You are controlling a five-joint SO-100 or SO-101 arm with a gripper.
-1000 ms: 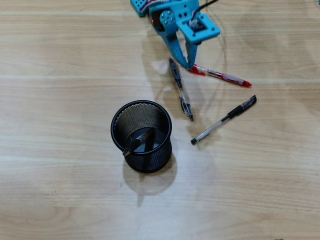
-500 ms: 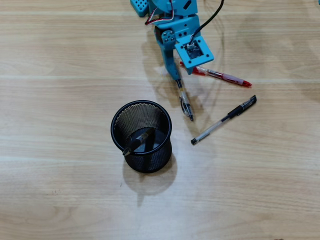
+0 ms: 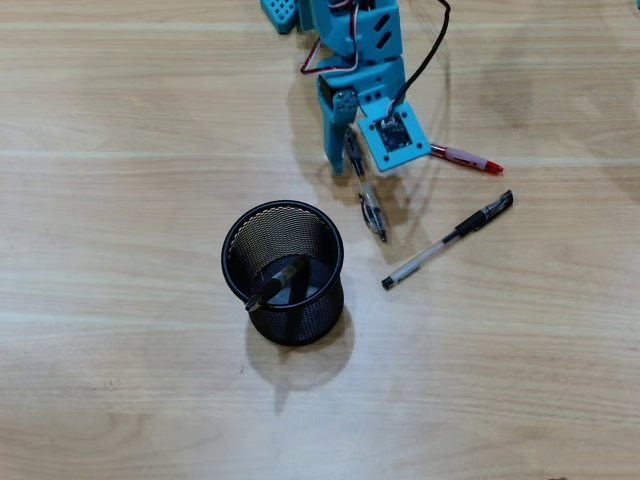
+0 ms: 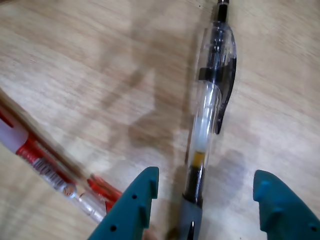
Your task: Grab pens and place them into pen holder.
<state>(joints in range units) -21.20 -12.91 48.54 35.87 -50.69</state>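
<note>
The pen holder (image 3: 232, 243) is a black mesh cup left of centre in the overhead view, with one dark pen (image 3: 279, 282) leaning inside it. A black-and-clear pen (image 3: 373, 213) lies on the table just above and right of the cup. My teal gripper (image 3: 350, 158) is lowered over its upper end. In the wrist view the gripper (image 4: 206, 182) is open, with this pen (image 4: 204, 125) lying between the fingers, nearer the left one and not clamped. The red pen (image 3: 466, 157) (image 4: 46, 165) lies beside it. Another black pen (image 3: 448, 239) lies further right.
The arm's blue base (image 3: 300, 12) stands at the top edge of the wooden table (image 3: 120, 380). The wrist camera module (image 3: 392, 136) and its black cable hang over the red pen's left end.
The gripper has swung from beside the red pen's tip leftward and down over the upper end of the black-and-clear pen, now straddling it. The pens and cup have not moved.
</note>
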